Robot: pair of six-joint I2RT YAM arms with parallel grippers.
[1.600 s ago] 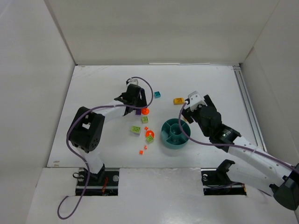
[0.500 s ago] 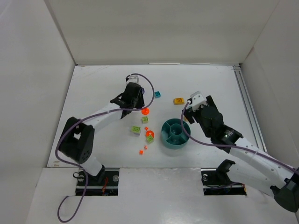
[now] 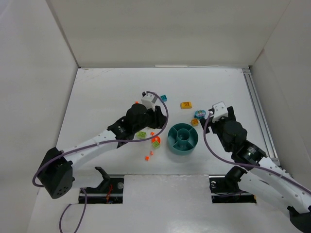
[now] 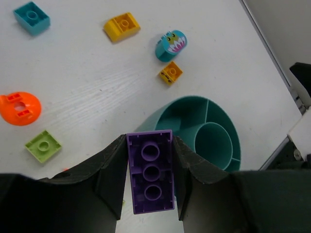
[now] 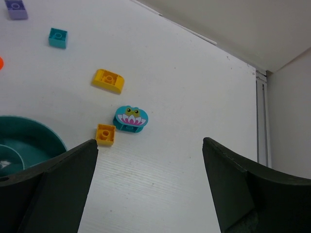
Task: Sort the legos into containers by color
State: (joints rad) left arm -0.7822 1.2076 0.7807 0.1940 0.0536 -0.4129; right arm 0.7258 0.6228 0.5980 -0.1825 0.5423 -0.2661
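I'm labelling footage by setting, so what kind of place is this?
Probably a robot lab test cell: a white table boxed in by plain white walls, two arms bolted at its near edge, and toy bricks beside a teal dish, a purple brick in the left tool.

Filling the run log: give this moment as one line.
left gripper: shut on purple brick | near dish | right gripper: open, empty

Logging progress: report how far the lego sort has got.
Done: nothing; the round teal dish looks empty where visible. In hand: the left gripper is shut on a purple three-hole brick near it. Left: orange disc, lime tile, yellow brick, teal brick lie loose; right gripper open.
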